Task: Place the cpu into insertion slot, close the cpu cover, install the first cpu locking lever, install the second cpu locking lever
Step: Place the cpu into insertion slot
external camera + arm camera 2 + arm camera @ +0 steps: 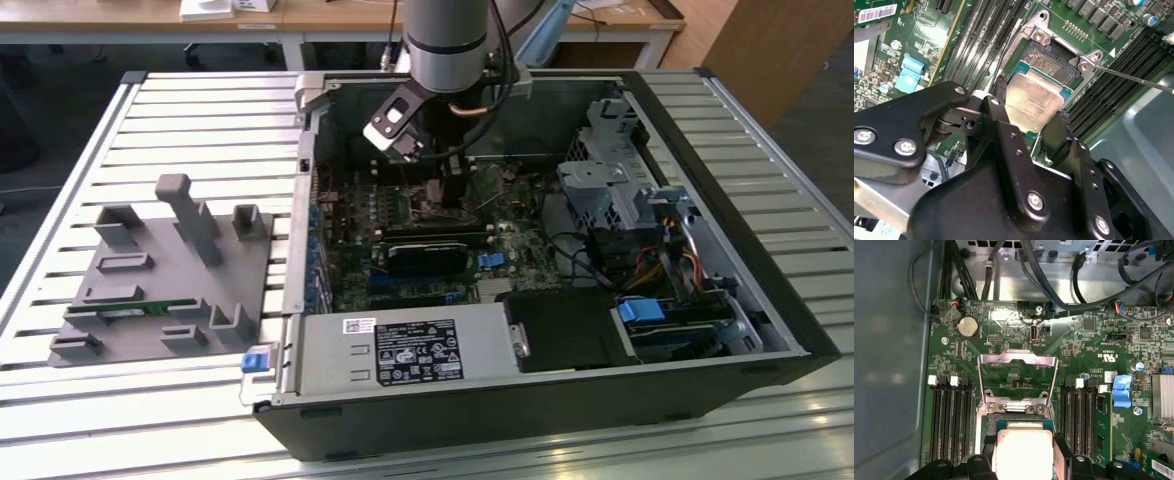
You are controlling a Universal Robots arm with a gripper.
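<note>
In the exterior view, a ribbed metal tabletop (200,100) carries a grey moulded jig (160,290) of blocks and posts at the exterior view's left. To its right lies an open black case (561,410) with a silver, labelled power supply (400,350) along its near side. The smooth grey arm (447,40) reaches down into the case at the far middle, and a perforated steel drive cage (607,170) stands at the exterior view's right.

In the first wrist view, the green board (1079,340) shows a round silver coin cell (968,327). Long black memory slots (949,415) flank the socket on both sides, and a blue plastic clip (1122,390) sits beyond one bank. The cover (1016,375), a thin dull metal frame with a big square window, stands swung open on its hinge behind the slot (1019,419).

In the second wrist view, the matte black fingers (1004,130) are closed part-way onto two opposite edges of the cpu (1036,95), a flat square with a brushed silver top and a green rim. It hangs over the slot, covering one part of it, while the brownish pin field beyond it lies bare. Whether the chip touches the frame cannot be told. A thin wire lever (1134,77) slants away from one socket corner.
</note>
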